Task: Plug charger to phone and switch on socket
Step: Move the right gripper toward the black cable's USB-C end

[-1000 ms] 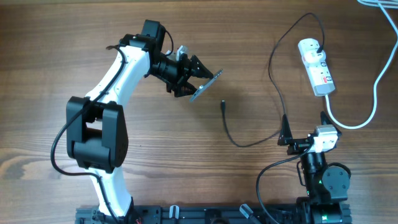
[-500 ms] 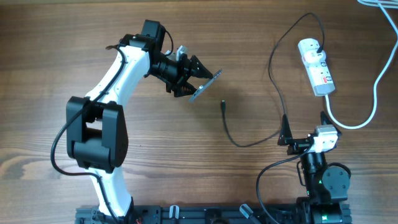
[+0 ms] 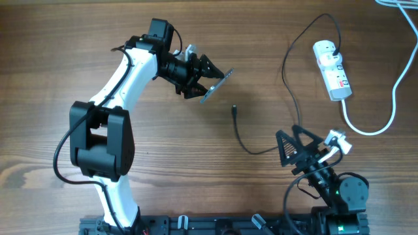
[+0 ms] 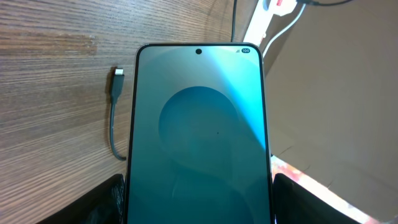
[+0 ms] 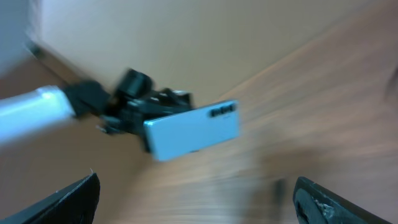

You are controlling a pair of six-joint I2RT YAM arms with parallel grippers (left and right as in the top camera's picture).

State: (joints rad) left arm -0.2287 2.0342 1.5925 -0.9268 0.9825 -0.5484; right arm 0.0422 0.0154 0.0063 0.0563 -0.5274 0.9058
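My left gripper point(image 3: 208, 76) is shut on the phone point(image 3: 217, 85) and holds it tilted above the table. In the left wrist view the phone point(image 4: 199, 137) fills the middle of the frame with its teal screen up. The charger's thin black cable point(image 3: 287, 65) runs from the socket point(image 3: 332, 78) at the far right to its connector tip point(image 3: 234, 111), which lies on the table below the phone. The tip also shows in the left wrist view point(image 4: 117, 84). My right gripper point(image 3: 290, 145) is open and empty near the front right. Its blurred wrist view shows the phone's pale blue back point(image 5: 193, 130).
The socket's thick white cord point(image 3: 385, 111) loops along the right edge. The wooden table point(image 3: 52, 78) stretches bare to the left. The arms' bases and a black rail sit at the front edge.
My right arm has swung its gripper up and to the left, and its jaws now show spread wide. My left gripper with the phone has barely moved.
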